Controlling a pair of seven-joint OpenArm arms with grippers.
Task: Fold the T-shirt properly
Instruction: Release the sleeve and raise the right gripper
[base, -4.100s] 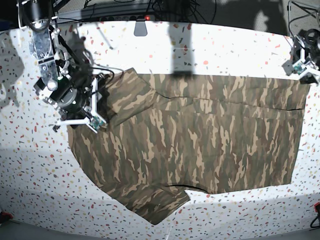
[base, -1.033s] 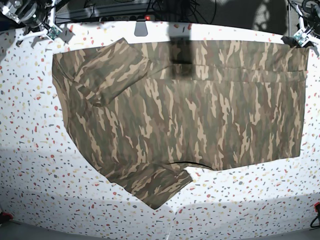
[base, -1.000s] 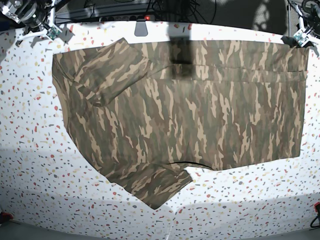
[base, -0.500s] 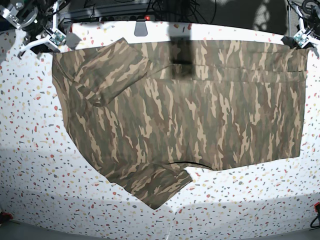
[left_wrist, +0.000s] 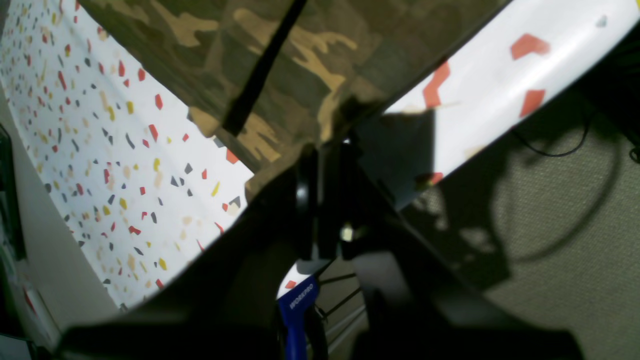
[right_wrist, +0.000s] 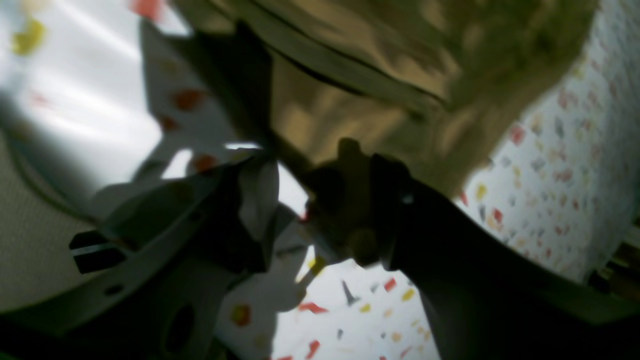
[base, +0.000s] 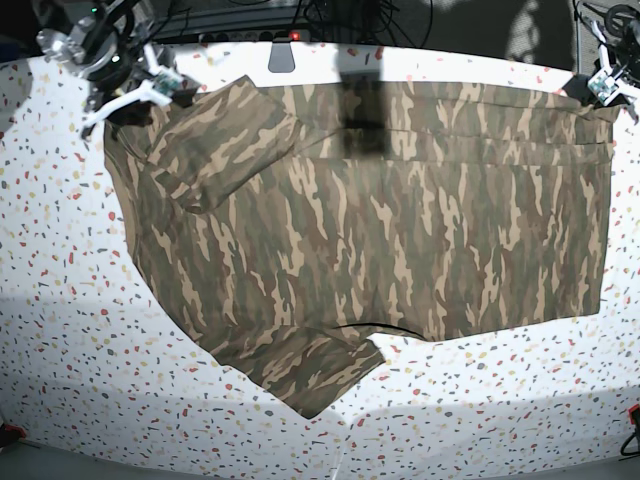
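The T-shirt (base: 370, 220) lies spread flat across the middle of the speckled table (base: 60, 330), in olive, brown and tan camouflage print. In the base view its neck and label cannot be made out. 1 sleeve (base: 220, 140) is folded over the body toward 10 o'clock; the other sleeve (base: 300, 375) points out toward 7 o'clock. The straight hem runs down the 3 o'clock side. A dark shadow band crosses the cloth near 12 o'clock.

Both wrist views are close and partly dark. The right wrist view is blurred, so cloth detail there is hard to read; only a tan-green fold of the T-shirt (right_wrist: 400, 65) is clear.

The left gripper (base: 603, 82) sits at the 2 o'clock corner of the cloth, partly cut off by the frame edge. In its wrist view the fingers (left_wrist: 320, 200) are pressed together on the corner of the T-shirt (left_wrist: 280, 60), pinching the cloth.

The right gripper (base: 140, 92) sits at the 10 o'clock corner, just at the cloth's edge. Its jaws stand partly open, and in its wrist view 1 finger (right_wrist: 260, 195) lies beside the fabric edge without clamping it.
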